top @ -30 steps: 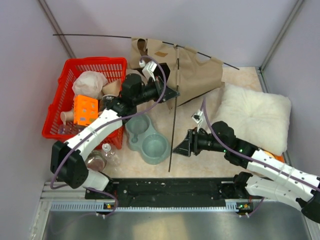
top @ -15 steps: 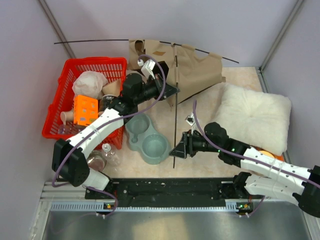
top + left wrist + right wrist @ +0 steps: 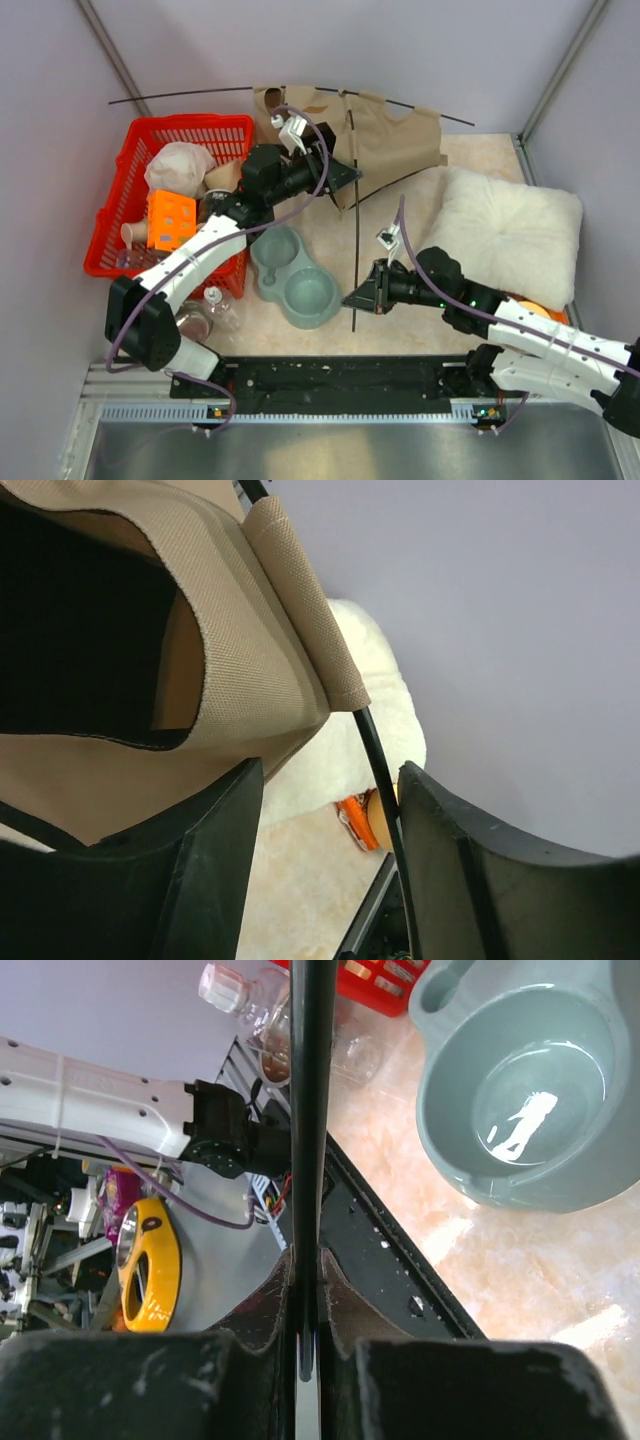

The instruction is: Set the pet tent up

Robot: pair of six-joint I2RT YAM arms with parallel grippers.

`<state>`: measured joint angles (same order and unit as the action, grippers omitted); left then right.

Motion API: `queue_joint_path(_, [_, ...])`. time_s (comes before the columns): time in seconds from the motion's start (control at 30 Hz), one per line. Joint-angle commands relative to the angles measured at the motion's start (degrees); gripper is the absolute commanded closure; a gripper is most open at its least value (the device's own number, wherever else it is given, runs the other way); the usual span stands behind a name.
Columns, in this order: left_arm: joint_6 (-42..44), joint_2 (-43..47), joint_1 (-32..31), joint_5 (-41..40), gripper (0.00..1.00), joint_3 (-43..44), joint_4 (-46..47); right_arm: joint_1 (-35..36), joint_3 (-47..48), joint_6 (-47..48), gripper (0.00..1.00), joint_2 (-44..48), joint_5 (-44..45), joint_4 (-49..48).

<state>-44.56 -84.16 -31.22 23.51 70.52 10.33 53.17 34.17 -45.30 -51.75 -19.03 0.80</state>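
Note:
The pet tent (image 3: 385, 140) lies slack at the back of the table, tan fabric with black lining (image 3: 80, 630). One thin dark pole (image 3: 190, 93) arcs along the back wall. A second pole (image 3: 353, 230) runs from the tent toward me. My left gripper (image 3: 347, 178) stands open at the tent's front edge. In the left wrist view this pole (image 3: 375, 760) comes out of a tan sleeve (image 3: 300, 600) and passes between the open jaws of the left gripper (image 3: 330, 780), close to the right finger. My right gripper (image 3: 351, 298) is shut on the pole's near end (image 3: 310, 1110).
A red basket (image 3: 120, 185) full of odds and ends stands at the left. A grey-green double bowl (image 3: 272, 262) sits beside the pole, with clear bottles (image 3: 208, 308) near the left arm's base. A fluffy white cushion (image 3: 510, 235) lies at the right.
My left gripper has opened and let go at the tent's edge. My right gripper has closed on the pole's near end, and the pole has shifted slightly right.

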Motion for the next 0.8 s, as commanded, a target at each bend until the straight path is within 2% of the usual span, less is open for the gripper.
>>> queue_joint_path(0.0, [-0.35,2.42,1.86,5.74,0.36,0.67,4.87,0.27,3.09,-2.60,1.00,2.35,6.81,-1.59])
queue_joint_path(0.23, [2.62,10.06,1.96,6.29,0.26,-1.61,0.93,0.18,4.23,-4.80,1.00,2.53,9.44,-0.97])
queue_joint_path(0.4, [10.70,18.14,2.04,-1.87,0.25,-5.56,-5.40,0.18,6.16,-4.27,1.00,2.26,10.32,-0.97])
queue_joint_path(0.53, [16.77,24.38,1.96,-6.18,0.26,-12.58,-5.67,0.18,9.06,-3.48,1.00,1.39,9.45,0.51])
queue_joint_path(0.63, [20.29,25.62,2.04,-4.62,0.28,-17.68,-3.31,0.27,11.43,-2.87,1.00,0.25,8.66,1.13])
queue_joint_path(0.77, [23.19,22.47,1.96,-2.16,0.28,-23.32,5.74,0.27,13.02,-2.95,1.00,-0.99,7.08,0.96])
